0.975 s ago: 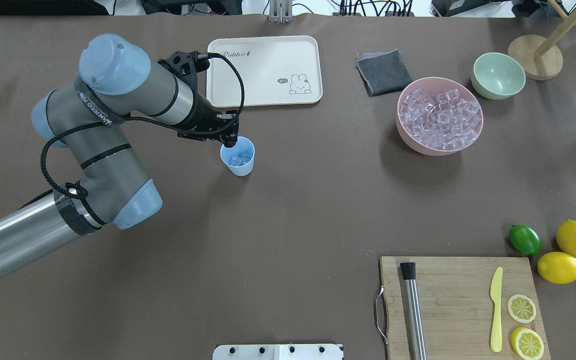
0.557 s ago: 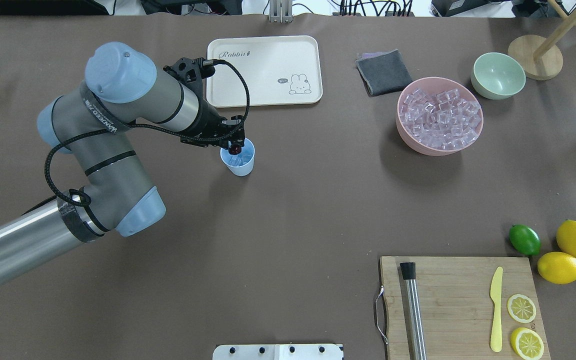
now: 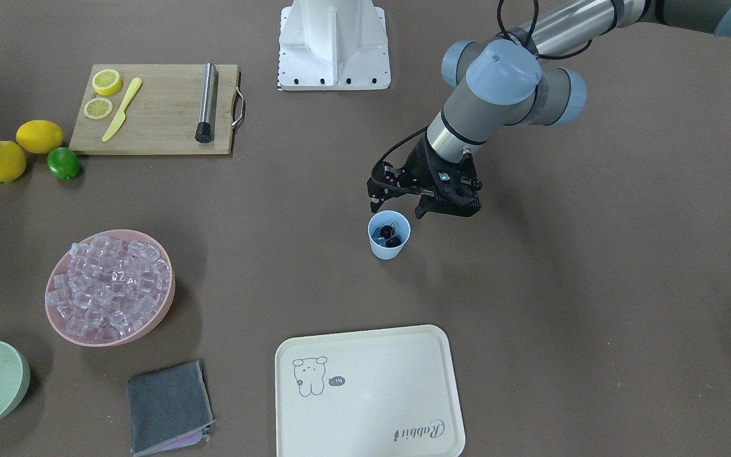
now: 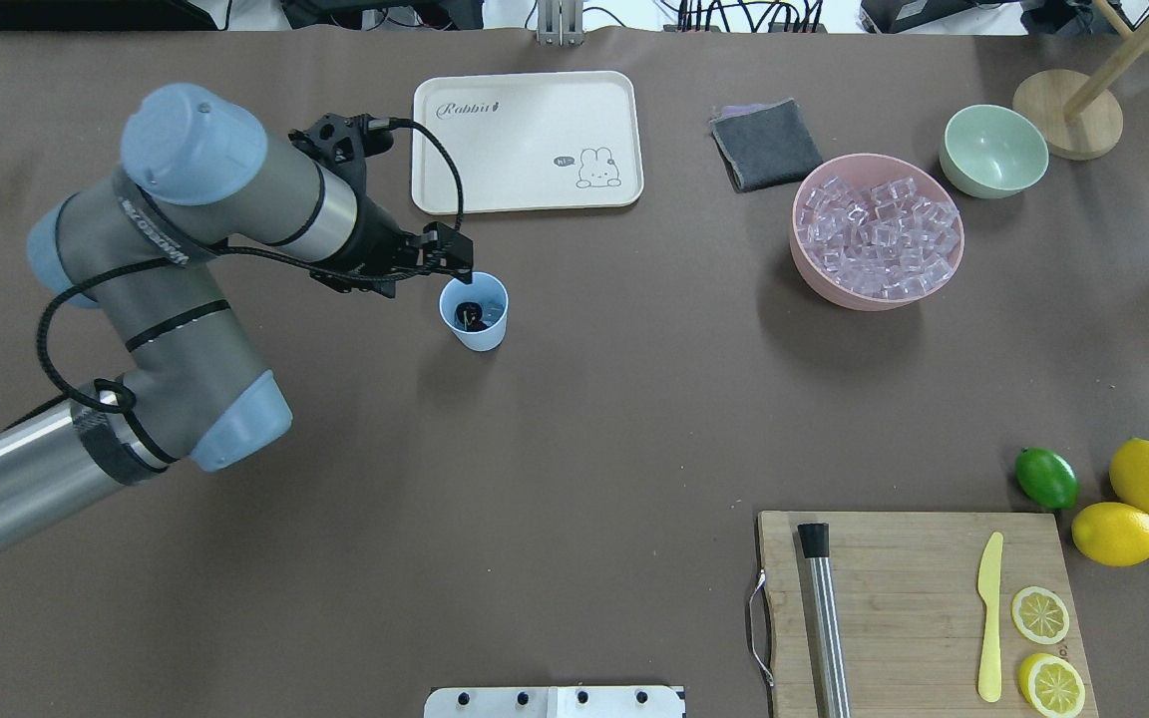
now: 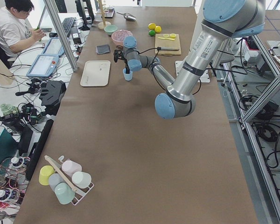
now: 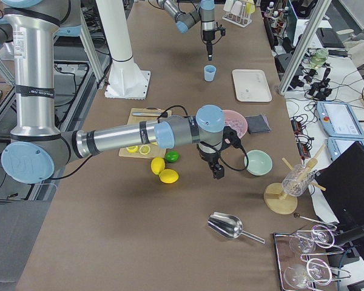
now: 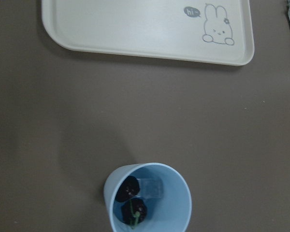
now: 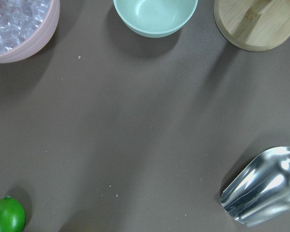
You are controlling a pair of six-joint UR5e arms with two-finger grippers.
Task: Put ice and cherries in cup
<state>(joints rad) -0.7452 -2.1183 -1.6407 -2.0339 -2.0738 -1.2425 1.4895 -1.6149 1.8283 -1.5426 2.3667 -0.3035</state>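
The left two-finger gripper point(image 3: 397, 208), jaws spread and empty, is hovering just above the small light-blue tapering cup point(image 3: 388, 252), offset toward the robot's left. The distant right gripper point(image 6: 218, 171) is holding its jaws open. Inside the cup, the paired dark-red glossy cherries point(image 7: 137, 209) are resting against a small clear ice cube point(image 7: 151, 187), nearer the left arm.

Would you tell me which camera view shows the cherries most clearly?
The left wrist-mounted view: it looks straight down into the cup, showing both cherries beside an ice cube. The front-facing view shows them smaller, and the overhead view shows only a dark blob in the cup; the side views cannot resolve them.
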